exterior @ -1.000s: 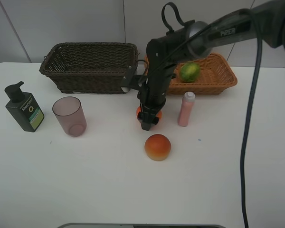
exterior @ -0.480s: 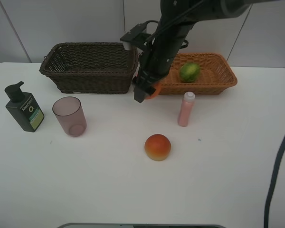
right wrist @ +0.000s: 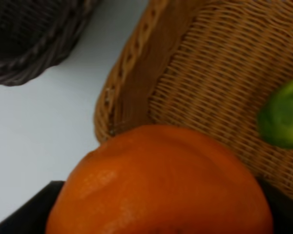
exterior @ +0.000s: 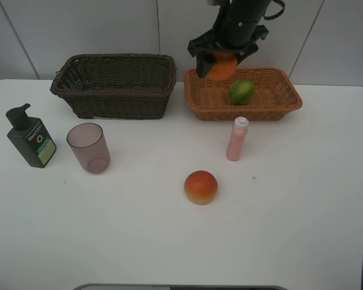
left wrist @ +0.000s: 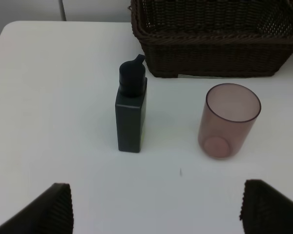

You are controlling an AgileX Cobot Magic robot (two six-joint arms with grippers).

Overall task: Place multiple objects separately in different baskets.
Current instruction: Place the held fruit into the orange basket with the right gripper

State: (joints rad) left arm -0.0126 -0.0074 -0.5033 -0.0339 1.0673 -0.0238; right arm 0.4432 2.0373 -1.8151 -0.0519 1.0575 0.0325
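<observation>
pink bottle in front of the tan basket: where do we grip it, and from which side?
Probably the pink bottle by its body just below the white cap, coming down from above with the jaws closing across its narrow width. It stands upright and slim, so a low sideways push could tip it. The tan basket sits close behind, which rules out a rear approach.
</observation>
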